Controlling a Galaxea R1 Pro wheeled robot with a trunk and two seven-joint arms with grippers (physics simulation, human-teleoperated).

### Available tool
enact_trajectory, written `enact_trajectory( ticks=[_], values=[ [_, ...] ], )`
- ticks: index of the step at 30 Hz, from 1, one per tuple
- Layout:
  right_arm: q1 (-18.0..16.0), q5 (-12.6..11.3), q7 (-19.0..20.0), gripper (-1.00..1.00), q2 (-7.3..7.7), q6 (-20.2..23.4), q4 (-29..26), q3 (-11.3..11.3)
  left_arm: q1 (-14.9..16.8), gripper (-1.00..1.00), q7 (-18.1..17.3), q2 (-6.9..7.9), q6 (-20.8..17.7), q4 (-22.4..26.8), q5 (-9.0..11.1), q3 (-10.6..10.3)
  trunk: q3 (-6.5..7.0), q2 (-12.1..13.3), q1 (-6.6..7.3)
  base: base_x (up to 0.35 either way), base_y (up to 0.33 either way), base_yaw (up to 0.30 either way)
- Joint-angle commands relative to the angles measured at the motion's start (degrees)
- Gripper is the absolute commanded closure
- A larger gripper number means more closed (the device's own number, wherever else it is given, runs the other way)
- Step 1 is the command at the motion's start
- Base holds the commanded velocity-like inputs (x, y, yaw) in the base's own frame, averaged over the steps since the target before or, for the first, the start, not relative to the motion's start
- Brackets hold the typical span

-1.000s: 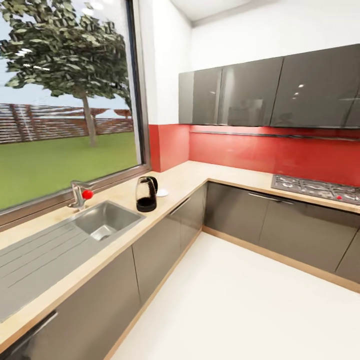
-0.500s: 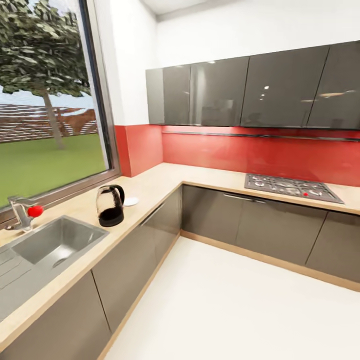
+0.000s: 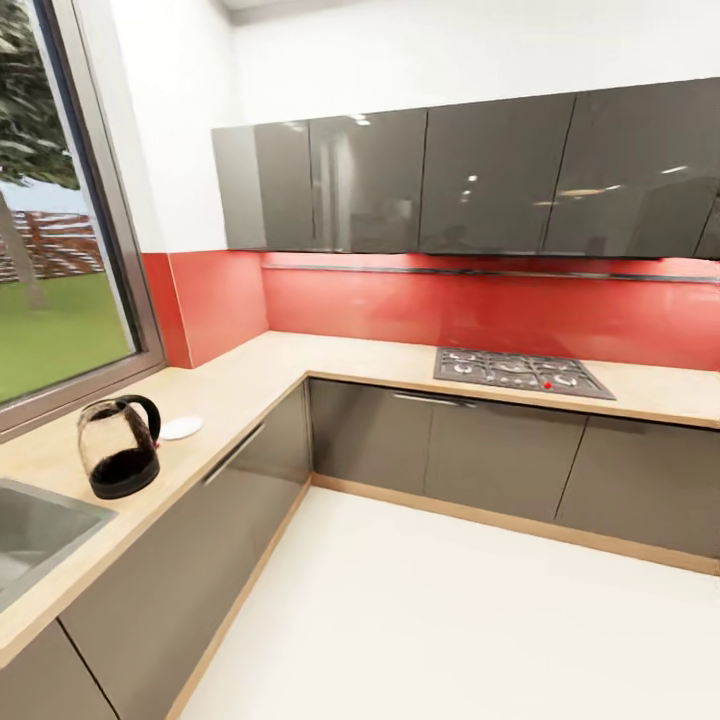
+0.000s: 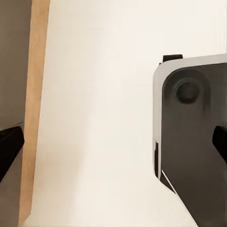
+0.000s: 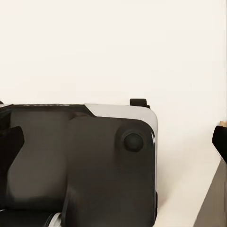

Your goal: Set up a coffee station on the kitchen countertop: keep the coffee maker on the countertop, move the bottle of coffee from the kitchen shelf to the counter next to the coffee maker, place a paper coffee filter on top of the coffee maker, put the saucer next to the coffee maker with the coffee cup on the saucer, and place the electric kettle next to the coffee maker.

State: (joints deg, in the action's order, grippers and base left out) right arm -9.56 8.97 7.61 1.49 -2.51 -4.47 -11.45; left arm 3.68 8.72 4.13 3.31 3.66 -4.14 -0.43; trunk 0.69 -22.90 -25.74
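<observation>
The electric kettle (image 3: 120, 446) is standing upright on the countertop (image 3: 250, 375), near its front edge, just beside the sink (image 3: 40, 525). The saucer (image 3: 181, 428) is lying just behind it. Wide bare floor (image 3: 470, 610) is lying open alongside. No legible writing. Left tool (image 4: 113, 146) and right tool (image 5: 116, 139) are hanging spread wide, gripping nothing.

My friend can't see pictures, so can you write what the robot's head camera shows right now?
An L-shaped kitchen countertop of light wood over grey cabinets, with a dark electric kettle standing beside a small white saucer near the sink. A gas hob sits farther along, below a red backsplash and grey wall cabinets, and a window shows grass outside.
</observation>
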Motion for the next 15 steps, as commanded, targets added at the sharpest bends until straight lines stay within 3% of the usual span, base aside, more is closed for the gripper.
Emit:
enact_trajectory(
  ticks=[1, 15],
  values=[
    [-0.04, 0.6, 0.22, -1.0, -0.01, -0.18, 0.06, -0.5, 0.01, -1.0, 0.25, 0.0, 0.21, -0.05, -0.43, 0.0, -0.02, -0.03, -0.05, 0.293, -0.187, -0.146],
    [-0.06, 0.78, 0.39, -1.0, -0.35, -0.14, -0.1, -0.32, 0.01, -1.0, 0.25, -0.02, 0.29, -0.05, -0.43, -0.16, -0.02, -0.03, -0.05, 0.328, -0.09, -0.017]
  ],
)
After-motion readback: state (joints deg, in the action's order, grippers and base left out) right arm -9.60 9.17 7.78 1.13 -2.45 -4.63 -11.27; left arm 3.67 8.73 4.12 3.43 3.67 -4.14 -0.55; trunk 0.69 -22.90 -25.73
